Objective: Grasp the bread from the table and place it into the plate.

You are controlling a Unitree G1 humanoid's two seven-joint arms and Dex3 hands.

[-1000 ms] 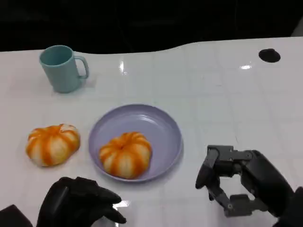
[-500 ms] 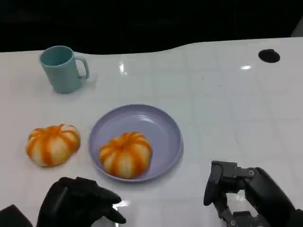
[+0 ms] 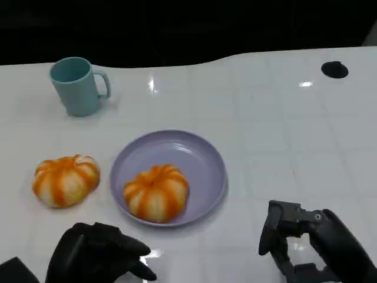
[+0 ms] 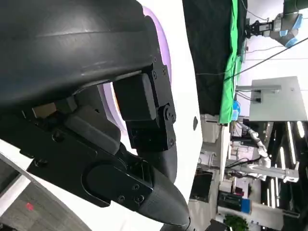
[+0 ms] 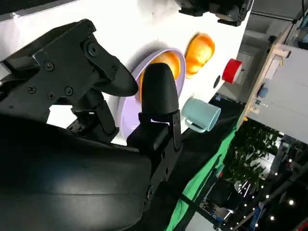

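bread: one (image 3: 156,193) sat in plate (image 3: 203,154), another (image 3: 65,180) on table (image 3: 283,130) left of it
left hand (image 3: 97,256): fingers curled, held nothing
right hand (image 3: 306,244): fingers nearly closed, held nothing

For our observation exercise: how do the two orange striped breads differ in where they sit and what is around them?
The bread on the plate rests inside the purple plate; the bread on the table lies on the bare white table, left of the plate. The table bread lies nearer the teal mug. Both are round, orange-and-white striped and untouched.
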